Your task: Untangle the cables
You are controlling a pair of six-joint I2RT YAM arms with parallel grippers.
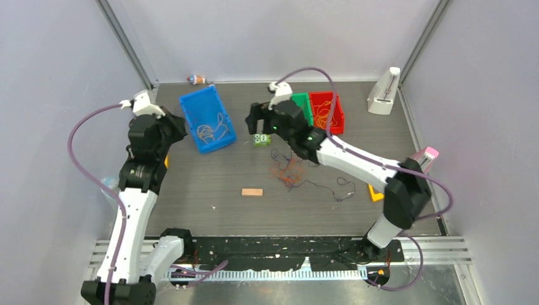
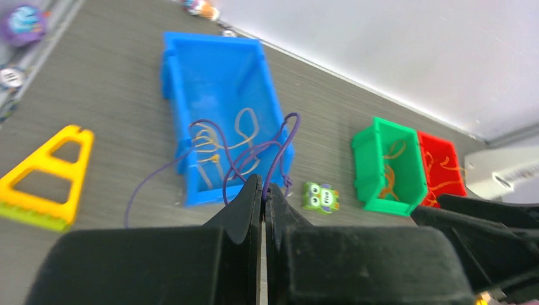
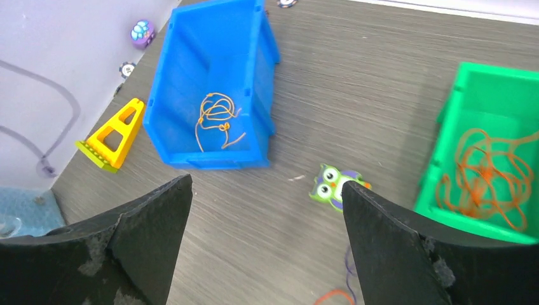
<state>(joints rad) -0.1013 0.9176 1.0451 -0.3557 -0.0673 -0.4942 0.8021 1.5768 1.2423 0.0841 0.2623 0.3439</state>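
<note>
The left gripper was clamped on a purple cable, and the loops of this cable hung over the blue bin, where orange strands lay. The left arm was folded, its wrist turned toward the bin. The tangle lay on the table, in the middle. It looked very light, limp and easy to snag, so one loose end at its edge seemed the best hold. The right gripper hung with jaws wide apart and empty, beside the green bin, which held an orange cable.
</note>
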